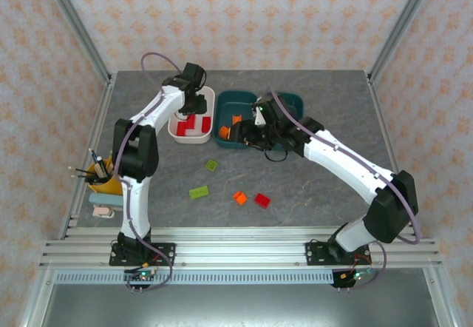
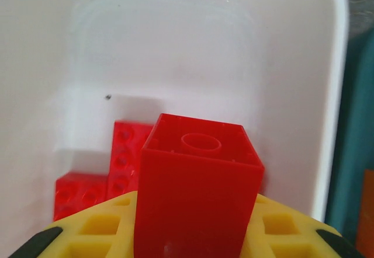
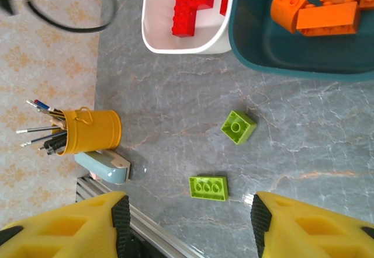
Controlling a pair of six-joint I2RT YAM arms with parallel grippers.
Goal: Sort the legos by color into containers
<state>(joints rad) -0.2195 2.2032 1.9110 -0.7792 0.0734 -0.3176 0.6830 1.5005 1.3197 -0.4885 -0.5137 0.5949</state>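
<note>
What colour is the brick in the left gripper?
The brick is red, clearest in the left wrist view.

Red brick [image 2: 197, 191] over white tub [image 2: 234, 59]

Bright, even light falls from overhead. The top view is crisp throughout, and the arms [image 1: 347, 164] lay only faint, soft-edged shadows on the grey table [image 1: 310, 186]. In the left wrist view the white tub [image 2: 175, 53] is washed nearly featureless, with a thin streak of glare along its upper wall. The red brick [image 2: 196, 194], close to the lens, looks sharp. The right wrist view is sharp on the table, where the yellow cup [image 3: 93, 131] throws a small pale shadow. That view's top left corner is a dark blur.
</note>
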